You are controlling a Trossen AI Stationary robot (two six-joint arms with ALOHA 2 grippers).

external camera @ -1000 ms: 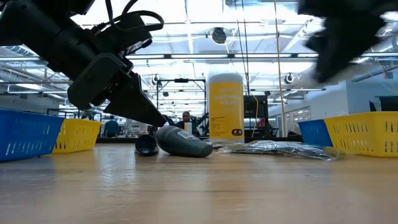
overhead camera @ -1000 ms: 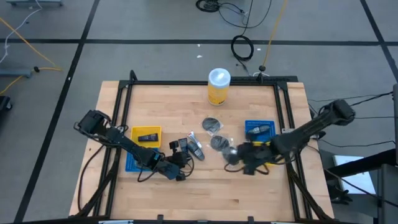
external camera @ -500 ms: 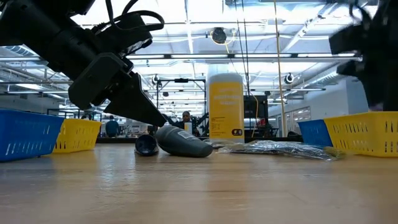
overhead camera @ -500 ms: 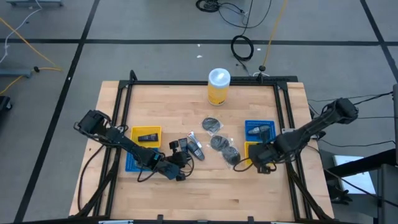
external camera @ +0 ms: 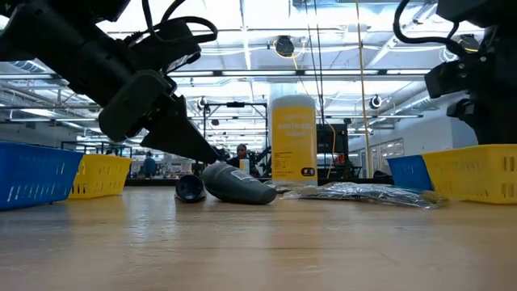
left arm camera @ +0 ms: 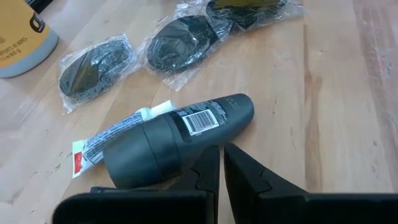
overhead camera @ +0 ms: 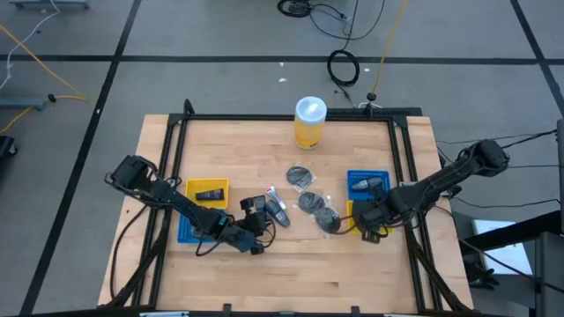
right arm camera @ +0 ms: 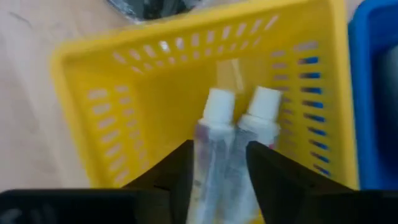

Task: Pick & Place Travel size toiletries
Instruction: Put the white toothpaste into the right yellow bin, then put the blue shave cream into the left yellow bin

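Note:
My right gripper [right arm camera: 217, 158] is opening above a pair of whitish tubes with white caps [right arm camera: 233, 124], in the yellow tray [right arm camera: 137, 118] at the table's right [overhead camera: 352, 211]. My left gripper [left arm camera: 222, 163] is shut and sits low on the table beside a dark grey bottle [left arm camera: 180, 134]. The bottle lies on its side, partly on a whitish sachet [left arm camera: 106, 140]. Three dark discs in clear wrap [left arm camera: 177, 46] lie beyond it, also in the high view [overhead camera: 310, 202]. My right gripper has its two fingers apart above the tubes' bodies [right arm camera: 214, 155], behind the caps. The fingers lie along the tubes and slant down toward the tray. The tubes lie in the tray, caps pointing ahead. My left gripper: whether its finger [left arm camera: 202, 171] touches the bottle, I cannot tell.
A blue tray [overhead camera: 368, 182] holding an item adjoins the right yellow tray. At the left stand a yellow tray [overhead camera: 209, 190] with a black item and a blue tray [overhead camera: 183, 231]. A tall yellow canister [overhead camera: 309, 121] stands at the far edge. A black frame rims the table.
My right gripper has gone from beside the wrapped discs toward the table's right edge and now stands over the yellow tray.

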